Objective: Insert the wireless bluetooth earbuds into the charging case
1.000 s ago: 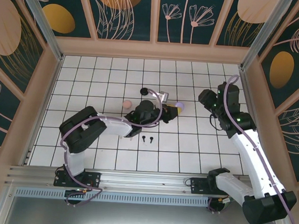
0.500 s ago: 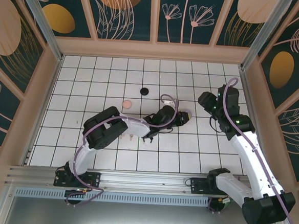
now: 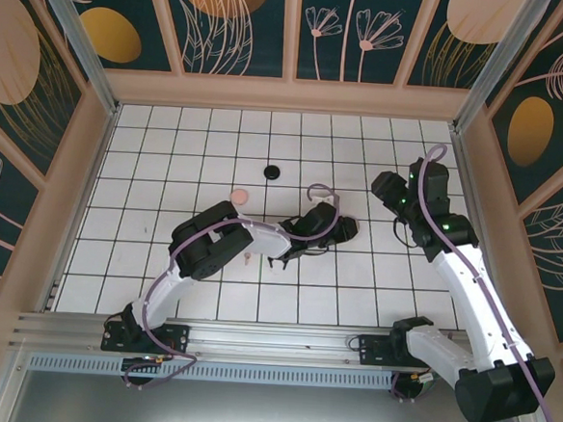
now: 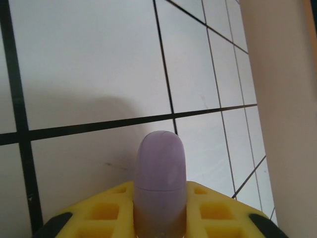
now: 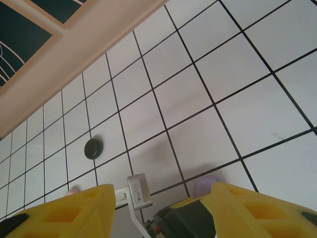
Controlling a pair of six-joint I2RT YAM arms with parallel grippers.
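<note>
Table: you are working on a white tiled table [image 3: 160, 154] with dark grid lines, boxed in by wooden rails and flower-painted panels.
Pink case: the pink case [image 3: 239, 197], round and flat, lies on the tiles just behind the left forearm.
Pink earbud: a tiny pink earbud [image 3: 248, 259] lies on the near side of that forearm, close beside it.
Black case: the black case [image 3: 273, 173], a small round disc, sits farther back, near the pink case and apart from both arms.
Black earbuds: the black earbuds [image 3: 276, 260] show as small dark bits at the forearm's near edge. They are partly covered, so you cannot tell how they lie.
Left claw: your left gripper [image 4: 160, 191] reaches right across the middle of the table. Its yellow fingers [image 4: 106, 213] still sit against both sides of a lavender piece [image 4: 160, 168], but they are opening to let go of it.
Lavender piece: it is narrow and round-tipped with a faint seam across it, and it juts out past the fingertips above a tile. It is the lavender case, seen edge-on.
Lavender case: in the right wrist view, this same pale round lavender case [image 5: 205, 186] sits beside the left arm's dark wrist body, half hidden.
Right claw: your right gripper [image 5: 163, 191] hangs over the tiles to the right, its fingers spread wide with nothing between them, so it is released.
Markings: green lamps [image 3: 448, 221] glow on the right arm. The cases' faces are too small to read.
</note>
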